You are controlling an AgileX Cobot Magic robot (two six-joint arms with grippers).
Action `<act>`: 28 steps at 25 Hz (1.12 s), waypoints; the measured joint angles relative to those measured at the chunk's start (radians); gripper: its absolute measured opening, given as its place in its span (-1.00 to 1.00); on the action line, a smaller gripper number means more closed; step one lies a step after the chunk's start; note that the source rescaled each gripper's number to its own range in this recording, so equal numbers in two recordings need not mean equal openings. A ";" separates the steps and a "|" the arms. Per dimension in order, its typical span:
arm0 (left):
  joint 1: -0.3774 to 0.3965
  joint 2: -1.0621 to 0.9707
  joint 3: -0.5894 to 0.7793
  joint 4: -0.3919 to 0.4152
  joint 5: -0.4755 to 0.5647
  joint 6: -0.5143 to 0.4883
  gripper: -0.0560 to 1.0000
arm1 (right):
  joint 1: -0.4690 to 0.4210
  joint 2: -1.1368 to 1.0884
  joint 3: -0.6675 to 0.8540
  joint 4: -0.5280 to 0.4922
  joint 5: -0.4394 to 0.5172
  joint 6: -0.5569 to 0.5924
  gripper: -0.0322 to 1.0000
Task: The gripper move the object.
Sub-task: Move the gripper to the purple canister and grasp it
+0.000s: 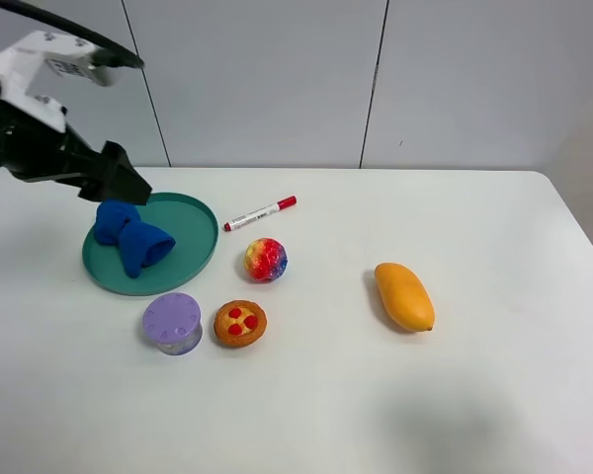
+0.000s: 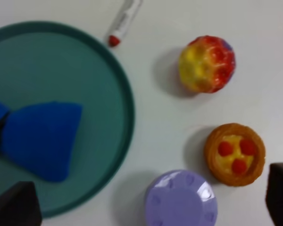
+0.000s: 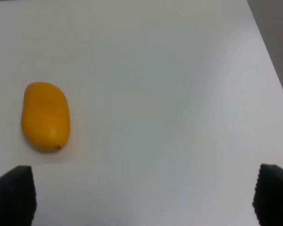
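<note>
I see the left black claw gripper (image 1: 124,180) hanging over the back-left edge of the round teal plate (image 1: 203,232), jaws spread wide and holding nothing. The squat lavender jar (image 1: 172,322) with the dimpled lid sits on the white table (image 1: 306,415), just off the plate's near rim and just beside the orange-red tart (image 1: 240,323). The right gripper (image 3: 141,202) is also spread and empty, well away from the yellow mango (image 3: 45,116).
</note>
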 joint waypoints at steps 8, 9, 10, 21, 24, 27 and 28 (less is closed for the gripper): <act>-0.089 0.167 -0.002 0.237 0.058 -0.232 1.00 | 0.000 0.000 0.000 0.000 0.000 0.000 1.00; -0.089 0.184 -0.002 0.246 0.062 -0.238 1.00 | 0.000 0.000 0.000 0.000 0.000 0.000 1.00; -0.089 0.200 -0.002 0.248 0.066 -0.243 1.00 | 0.000 0.000 0.000 0.000 0.000 0.000 1.00; -0.089 0.295 -0.002 0.123 0.146 -0.274 1.00 | 0.000 0.000 0.000 0.000 0.000 0.000 1.00; -0.106 0.295 0.005 0.095 0.143 -0.275 1.00 | 0.000 0.000 0.000 0.000 0.000 0.000 1.00; -0.164 0.295 0.050 0.110 0.099 -0.276 1.00 | 0.000 0.000 0.000 0.000 0.000 0.000 1.00; -0.187 0.295 0.065 0.124 0.071 -0.277 1.00 | 0.000 0.000 0.000 0.000 0.000 0.000 1.00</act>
